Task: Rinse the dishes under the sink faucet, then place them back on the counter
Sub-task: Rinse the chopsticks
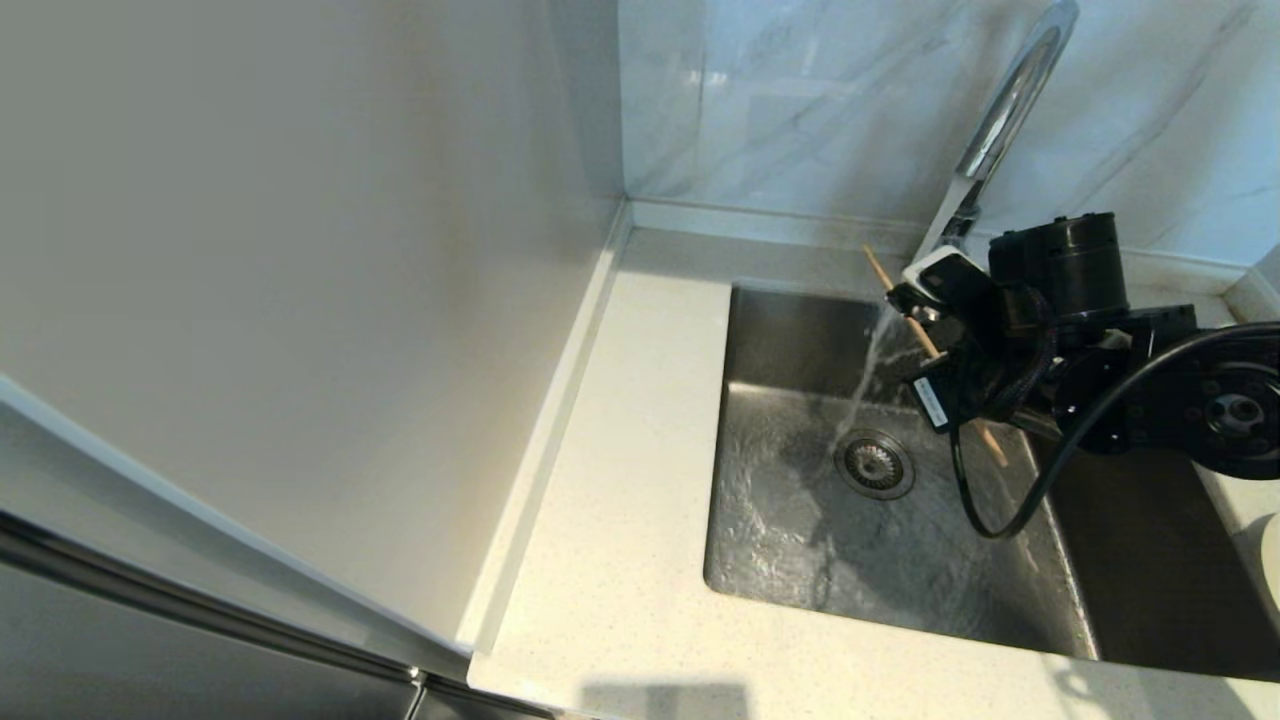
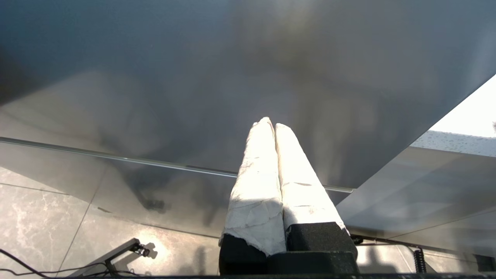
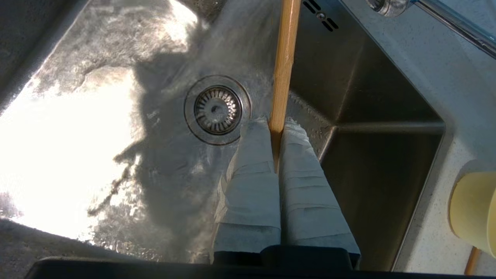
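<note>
We are pinching a thin, straight, light-brown wooden stick (image 3: pixel 284 66) between the closed, tape-wrapped fingers (image 3: pixel 252 174) of our right gripper (image 3: pixel 276 126), with the stick running on past the fingertips. In the head view the stick (image 1: pixel 925 335) is slanting across the gripper, one end poking out toward eleven o'clock, the other toward five o'clock. A stream of water (image 1: pixel 868 375) is falling just beside the gripper from the tall curved chrome gooseneck faucet (image 1: pixel 1005 115), and our black right arm (image 1: pixel 1150 370) is blocking the sight of the faucet's base.

Below the jaws, the round metal drain strainer (image 3: pixel 217 109) is lying wet in the deep rectangular brushed stainless-steel sink (image 1: pixel 790 530), at seven o'clock from the gripper in the head view. Four small overflow slots (image 3: pixel 321 15) are showing in the sink wall past the stick. The thin straight chrome lever handle (image 3: pixel 455 25) is jutting out over the counter beyond the sink.

The small pale yellow round bowl (image 3: pixel 472 211) with smooth matte sides is sitting on the off-white, finely speckled stone counter (image 1: pixel 620 520), just beyond the sink's edge. In the head view a cream-white round dish (image 1: pixel 1265 560) is only partly showing at the frame's three o'clock edge. Grey-veined marble tiles (image 1: pixel 800 100) are lining the wall behind.

Our left gripper (image 2: pixel 270 124) is hanging parked, well away from the sink, its white-wrapped fingers pressed together on nothing, in front of a smooth grey panel (image 2: pixel 193 77).
</note>
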